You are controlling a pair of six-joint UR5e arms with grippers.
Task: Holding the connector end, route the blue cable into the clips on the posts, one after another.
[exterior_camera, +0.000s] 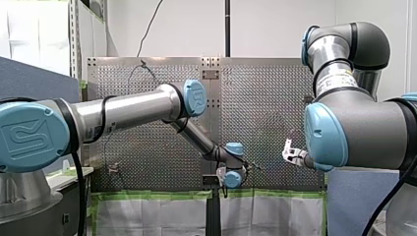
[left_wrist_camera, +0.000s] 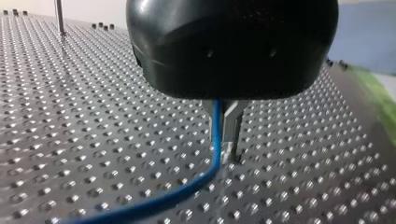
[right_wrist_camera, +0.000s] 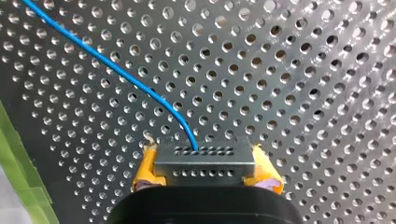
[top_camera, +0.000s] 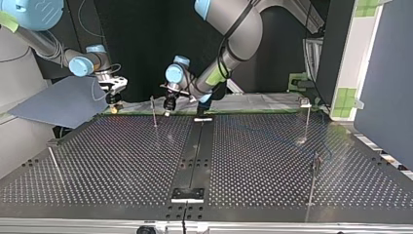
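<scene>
In the right wrist view my right gripper (right_wrist_camera: 206,173) is shut on a grey metal connector (right_wrist_camera: 205,158), held between its yellow pads (right_wrist_camera: 145,170). The blue cable (right_wrist_camera: 116,70) leaves the connector and runs away over the perforated table (right_wrist_camera: 303,70). In the left wrist view my left gripper (left_wrist_camera: 225,150) is shut on the blue cable (left_wrist_camera: 216,140), its metal fingers (left_wrist_camera: 232,130) pointing down, just above the table. The cable bends off below the fingers. In the top view my left gripper (top_camera: 170,101) hangs beside a thin post (top_camera: 154,111) at the far edge, and my right gripper (top_camera: 113,92) is further left.
More thin posts stand on the table at the top view's right (top_camera: 308,118), near right (top_camera: 313,176) and near left (top_camera: 54,163). A dark strip (top_camera: 196,156) runs down the table's middle. A blue-grey panel (top_camera: 58,102) lies beyond the far left edge.
</scene>
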